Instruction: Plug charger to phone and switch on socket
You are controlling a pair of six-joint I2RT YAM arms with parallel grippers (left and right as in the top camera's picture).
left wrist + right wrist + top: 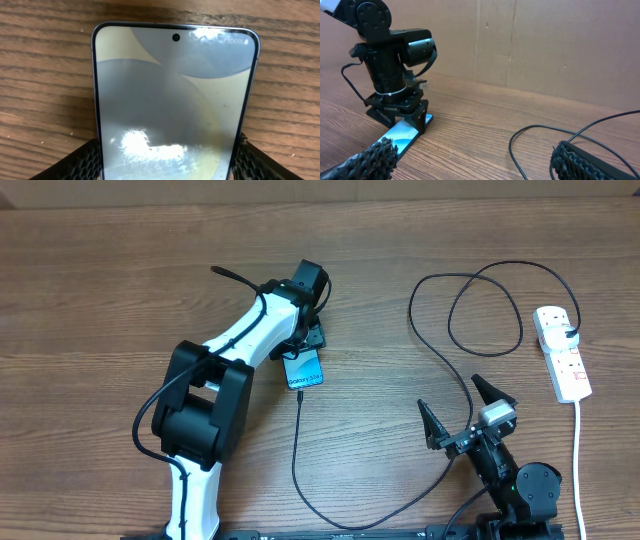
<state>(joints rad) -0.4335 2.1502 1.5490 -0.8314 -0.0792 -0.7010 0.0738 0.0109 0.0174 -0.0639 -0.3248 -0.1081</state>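
Here the phone (305, 369) lies flat on the wooden table (100, 280), a little toward 9 o'clock from the middle, its lit blue screen facing up and its long axis running roughly 12 to 6. The left gripper (167, 162) stands directly over its 12 o'clock half, and in the left wrist view its ribbed black fingers (75, 162) sit on either side of the phone's long edges, closing across its width but not yet pinching it.

The charger (296, 450) meets the phone at its 6 o'clock end; whether the tip is fully seated is too small to tell. From there the thin black cable drops toward 6 o'clock, sweeps along the near edge toward 4 o'clock, climbs, curls in a loop near 1 o'clock and ends at the socket (562, 352).

The socket lies at 3 o'clock, well apart from the phone, with a white cord (578, 470) trailing toward 5 o'clock.

The right gripper (447, 391) sits near 5 o'clock, fingers spread wide, holding nothing, the cable passing just beside it.
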